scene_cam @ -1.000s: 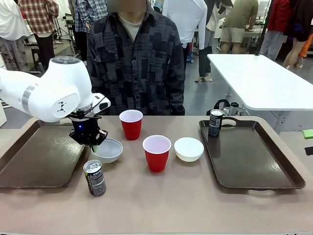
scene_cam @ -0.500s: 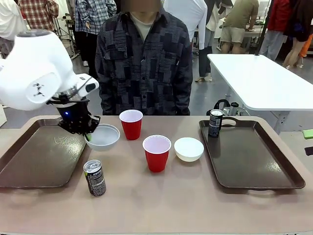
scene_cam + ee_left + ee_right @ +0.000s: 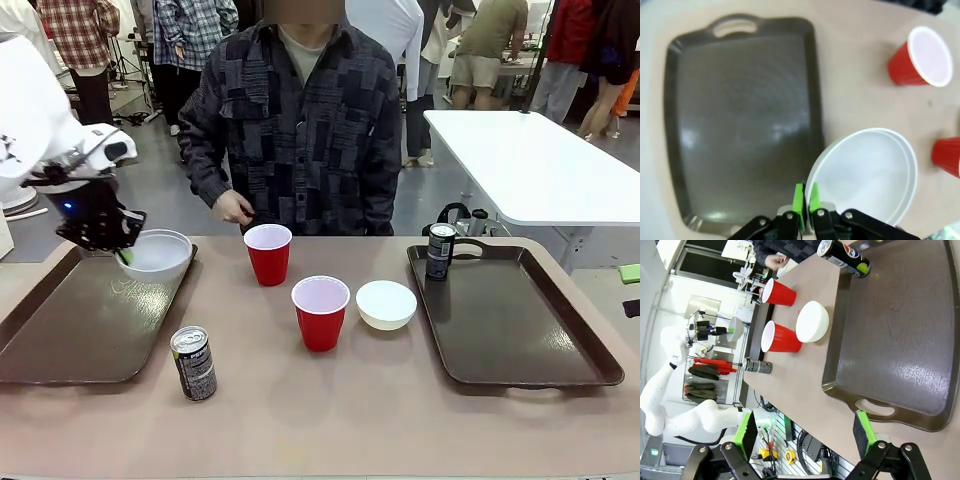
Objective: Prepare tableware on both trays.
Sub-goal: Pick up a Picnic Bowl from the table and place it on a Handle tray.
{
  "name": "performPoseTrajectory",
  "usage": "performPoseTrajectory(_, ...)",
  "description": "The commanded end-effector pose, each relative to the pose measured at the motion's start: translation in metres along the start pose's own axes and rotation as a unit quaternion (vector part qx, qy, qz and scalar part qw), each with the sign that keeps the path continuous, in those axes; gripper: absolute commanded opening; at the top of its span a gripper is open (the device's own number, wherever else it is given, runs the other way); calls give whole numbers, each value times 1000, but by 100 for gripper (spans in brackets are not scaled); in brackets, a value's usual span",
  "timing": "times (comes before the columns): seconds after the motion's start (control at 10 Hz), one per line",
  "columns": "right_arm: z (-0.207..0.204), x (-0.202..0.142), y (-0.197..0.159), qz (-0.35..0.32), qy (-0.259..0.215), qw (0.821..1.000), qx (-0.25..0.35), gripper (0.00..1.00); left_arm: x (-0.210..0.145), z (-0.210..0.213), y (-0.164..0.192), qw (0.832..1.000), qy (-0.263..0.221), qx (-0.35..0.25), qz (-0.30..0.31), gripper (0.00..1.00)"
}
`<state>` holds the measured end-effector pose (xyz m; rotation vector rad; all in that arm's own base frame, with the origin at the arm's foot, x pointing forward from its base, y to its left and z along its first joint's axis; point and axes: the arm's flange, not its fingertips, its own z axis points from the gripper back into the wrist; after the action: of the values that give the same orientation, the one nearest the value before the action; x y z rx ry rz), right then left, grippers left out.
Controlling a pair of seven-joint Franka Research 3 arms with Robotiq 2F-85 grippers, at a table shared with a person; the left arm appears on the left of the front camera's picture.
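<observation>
The left gripper (image 3: 123, 256) is clenched on the rim of a white bowl (image 3: 155, 252), which is held over the far inner corner of the left tray (image 3: 70, 330). In the left wrist view the green pads (image 3: 799, 199) are seen pinched on the bowl's edge, and the bowl overhangs the tray's raised side rim. The tray's floor is seen bare from rim to rim. A drink can (image 3: 193, 362) stands upright on the table just outside this tray's near inner corner. Between the trays stand a far red cup (image 3: 268, 253), a near red cup (image 3: 321, 312) and a second bowl (image 3: 386, 304), the last two close together. A second can (image 3: 440, 250) stands in the right tray (image 3: 520, 330) at its far inner corner. The right gripper (image 3: 804, 429) is spread wide, grasping nothing, beyond that tray's handle end.
</observation>
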<state>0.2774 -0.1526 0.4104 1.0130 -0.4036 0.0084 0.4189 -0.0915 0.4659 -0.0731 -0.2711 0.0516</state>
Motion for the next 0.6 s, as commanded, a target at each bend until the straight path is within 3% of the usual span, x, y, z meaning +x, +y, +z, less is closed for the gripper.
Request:
performPoseTrajectory(0.0, -1, 1, -1, 3, -3, 1000, 10, 100, 12, 15, 20, 1000, 3, 13, 15, 0)
performPoseTrajectory(0.3, -1, 1, -1, 3, -3, 1000, 10, 100, 39, 26, 60, 997, -7, 37, 69, 0)
performPoseTrajectory(0.5, -1, 1, -1, 3, -3, 1000, 10, 100, 30, 24, 58, 998, -10, 22, 55, 0)
